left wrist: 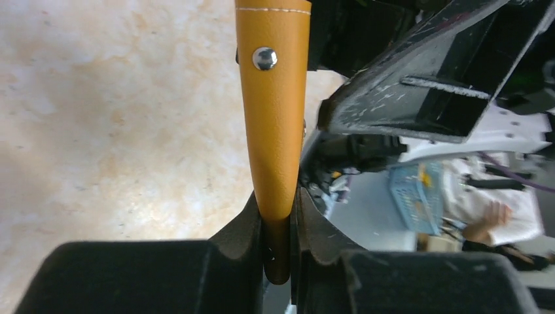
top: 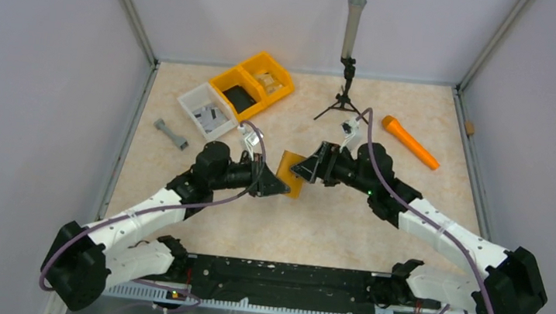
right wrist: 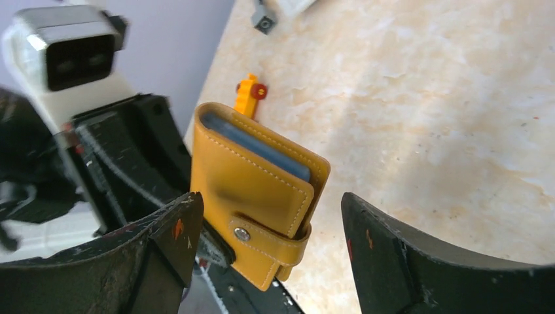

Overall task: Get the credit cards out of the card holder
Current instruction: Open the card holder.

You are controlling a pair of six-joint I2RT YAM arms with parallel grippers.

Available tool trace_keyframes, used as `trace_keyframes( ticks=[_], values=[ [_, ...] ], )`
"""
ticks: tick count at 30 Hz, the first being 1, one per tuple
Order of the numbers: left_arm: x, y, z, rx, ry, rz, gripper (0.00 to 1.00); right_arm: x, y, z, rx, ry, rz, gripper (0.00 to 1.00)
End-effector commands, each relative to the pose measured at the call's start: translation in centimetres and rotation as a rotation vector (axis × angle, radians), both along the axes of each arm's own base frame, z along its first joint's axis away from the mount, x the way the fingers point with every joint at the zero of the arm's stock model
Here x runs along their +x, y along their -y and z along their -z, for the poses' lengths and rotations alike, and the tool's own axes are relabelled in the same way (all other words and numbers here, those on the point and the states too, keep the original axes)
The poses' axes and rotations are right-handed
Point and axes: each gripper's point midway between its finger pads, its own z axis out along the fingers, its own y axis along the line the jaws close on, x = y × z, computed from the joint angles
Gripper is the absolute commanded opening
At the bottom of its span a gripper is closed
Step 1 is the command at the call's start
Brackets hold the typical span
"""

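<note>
The mustard-orange card holder (top: 291,175) hangs above the table's middle, folded, with its snap strap fastened. My left gripper (top: 279,187) is shut on its lower edge; in the left wrist view the holder (left wrist: 275,131) rises from between the closed jaws of that gripper (left wrist: 278,206). My right gripper (top: 306,168) faces it from the right. In the right wrist view that gripper (right wrist: 269,199) stands open, one finger on each side of the holder (right wrist: 252,190), not touching it. Bluish-grey edges of the credit cards (right wrist: 258,149) show in the holder's top.
Two orange bins (top: 256,83) and a white bin (top: 206,109) stand at the back left, with a grey dumbbell-shaped piece (top: 171,134) beside them. An orange stick (top: 410,142) lies at the back right. A small tripod with a grey post (top: 349,55) stands at the back centre.
</note>
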Motion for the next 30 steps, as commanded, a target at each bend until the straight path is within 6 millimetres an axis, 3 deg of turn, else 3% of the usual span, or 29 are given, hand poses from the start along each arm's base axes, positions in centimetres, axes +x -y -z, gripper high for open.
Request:
trace_keyframes(
  ticks=[1,6,9,15,23,30],
  values=[
    [2.5,-0.4,-1.5,0.151,0.176,-0.204,0.0,1.1,0.3,-0.6,-0.1,0.062,0.105,0.76],
    [3.0,-0.1,-0.3,0.255,0.177,-0.252,0.0,1.0,-0.9,-0.4,-0.128,0.063,0.087,0.61],
    [3.1,-0.3,0.0,0.287,0.182,-0.276,0.0,1.2,-0.5,0.3,-0.182,0.056,0.115,0.6],
    [3.3,-0.5,-0.3,0.303,0.207,-0.299,0.0,1.0,-0.6,1.5,-0.23,0.022,0.109,0.72],
    [3.0,-0.2,-0.5,0.29,0.209,-0.279,0.0,0.8,-1.9,1.7,-0.207,0.015,0.08,0.69],
    [2.6,0.3,-0.4,0.268,0.194,-0.256,0.0,0.6,-3.1,0.3,-0.137,0.047,0.057,0.7]
  ],
)
